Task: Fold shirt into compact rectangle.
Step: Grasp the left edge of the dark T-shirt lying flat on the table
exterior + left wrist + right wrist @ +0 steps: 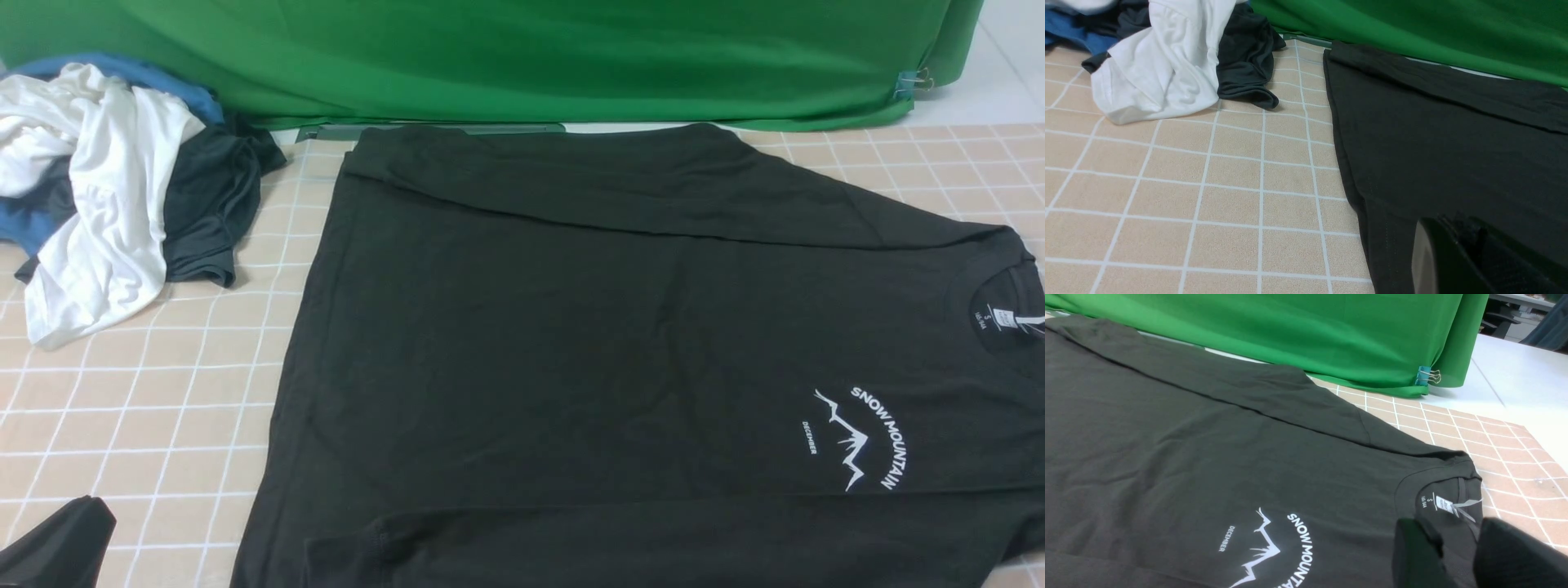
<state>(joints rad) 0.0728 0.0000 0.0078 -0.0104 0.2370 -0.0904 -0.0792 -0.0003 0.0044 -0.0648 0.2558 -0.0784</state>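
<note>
Shirt (pixel 571 327) lying flat on the tiled table (pixel 163 408), filling the centre and right of the front view, with the collar toward the right edge of the frame and the hem toward the left. One long band is folded inward along the upper edge, and a second appears folded in along the lower edge. The print (pixel 865 437) and label (pixel 1006 318) face up at right. The lengthwise folds look done; the crosswise folds are not yet made. The right gripper (pixel 1449 543), absent from the front view, shows in its wrist view with jaws apart beside the collar and nothing between them. The left gripper (pixel 1447 245) is closed on nothing and sits at lower left of the front view (pixel 61 539), beside the hem but apart from it. At upper left a pile with a white garment (pixel 106 188) and a dark garment (pixel 204 204) lies near the far hem corner, not touching it. A green cloth (pixel 531 57) spans the top of the frame. Likely faults from here: a pinch that takes only the top layer would let the folded bands fall open as an end is lifted. Uneven lifting by the two arms would skew the rectangle. A hem carried too far toward upper left could drag the pile.
</note>
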